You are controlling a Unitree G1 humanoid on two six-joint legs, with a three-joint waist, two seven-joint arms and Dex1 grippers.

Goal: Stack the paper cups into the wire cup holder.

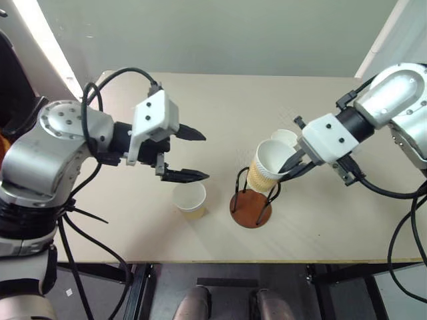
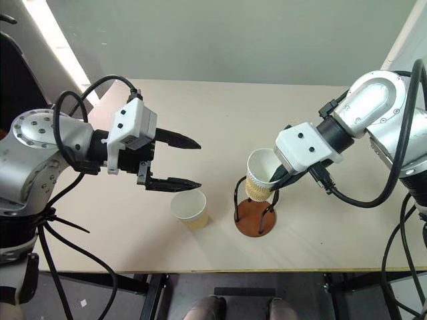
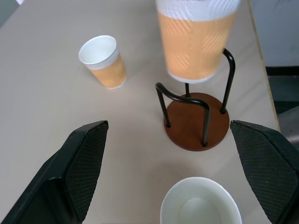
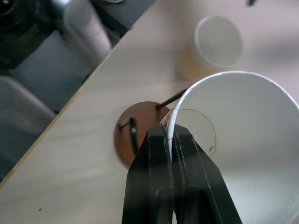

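Right tool clamped on rim of paper cup, one finger inside, one outside; cup tilted, held above wire cup holder, not seated. Holder stands near surface front edge. Second cup upright beside holder, near front edge. Third cup behind held cup. Left tool spread wide, empty, above second cup.
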